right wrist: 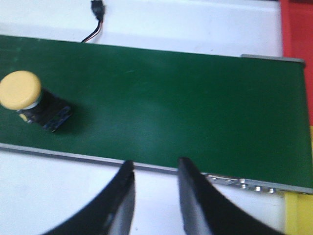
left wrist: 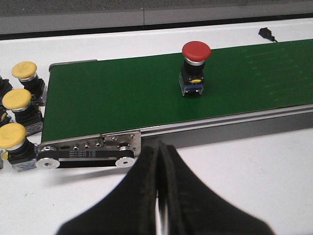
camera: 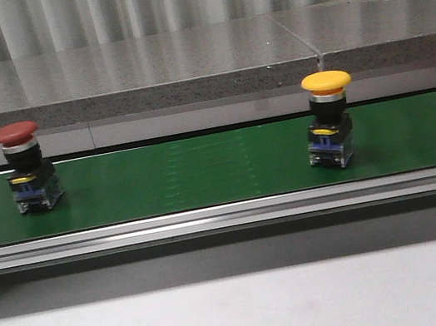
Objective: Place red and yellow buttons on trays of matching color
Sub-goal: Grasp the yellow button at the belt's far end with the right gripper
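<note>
Here, a red button (camera: 21,167) and a yellow button (camera: 330,118) stand upright, well apart, on the green conveyor belt (camera: 202,170). The left tool (left wrist: 159,161) hangs pinched shut and empty, the right tool (right wrist: 155,183) partly open and empty, both over the white worktop (left wrist: 254,171) beside the belt, apparently awaiting pickups.

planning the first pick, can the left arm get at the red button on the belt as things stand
Probably yes. The red button stands upright and alone on the green belt, with nothing between it and the left gripper. That gripper is shut, so it must open first.
</note>
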